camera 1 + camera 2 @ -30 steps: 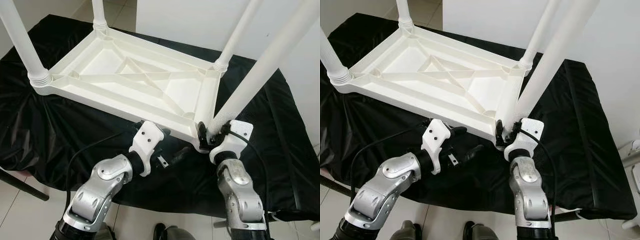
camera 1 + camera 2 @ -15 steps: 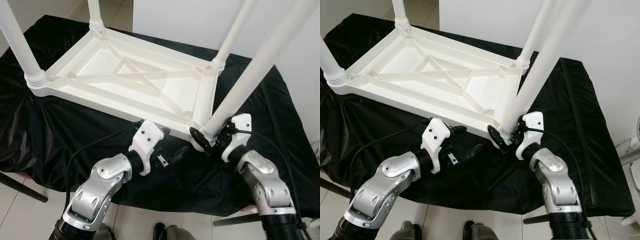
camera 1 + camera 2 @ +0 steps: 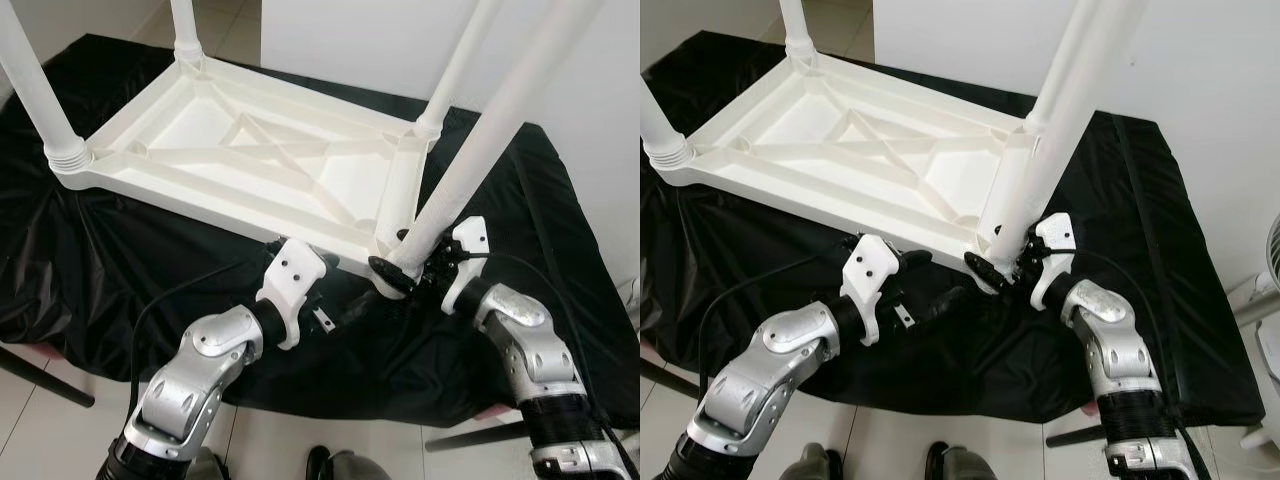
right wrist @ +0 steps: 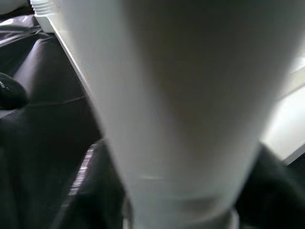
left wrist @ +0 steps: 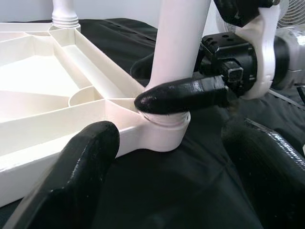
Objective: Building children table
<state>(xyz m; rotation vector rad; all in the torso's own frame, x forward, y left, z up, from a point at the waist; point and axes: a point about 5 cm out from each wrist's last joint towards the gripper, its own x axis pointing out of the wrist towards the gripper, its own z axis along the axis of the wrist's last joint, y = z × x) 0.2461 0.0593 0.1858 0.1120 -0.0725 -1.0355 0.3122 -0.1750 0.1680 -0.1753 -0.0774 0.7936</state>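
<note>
A white children's table top (image 3: 250,150) lies upside down on a black cloth. Three white legs stand in its corners: near left (image 3: 40,95), far left (image 3: 185,30) and far right (image 3: 455,70). A fourth leg (image 3: 490,140) leans over the near right corner socket (image 5: 164,136), its lower end resting in the socket rim. My right gripper (image 3: 405,268) is shut on that leg's base, seen close up as the white leg (image 4: 176,95). My left gripper (image 3: 345,285) is held open above the cloth just in front of the same corner, its fingers (image 5: 81,176) apart and holding nothing.
The black cloth (image 3: 560,250) covers a low platform whose front edge runs just behind my elbows. A white wall rises at the back right. A fan (image 3: 1265,290) stands at the far right. A black cable (image 3: 170,300) trails from my left wrist.
My right arm has swung out to the right, turning its gripper around the leg's base while still shut on it. The leg's lower end has stayed at the corner socket. My left gripper has stayed put.
</note>
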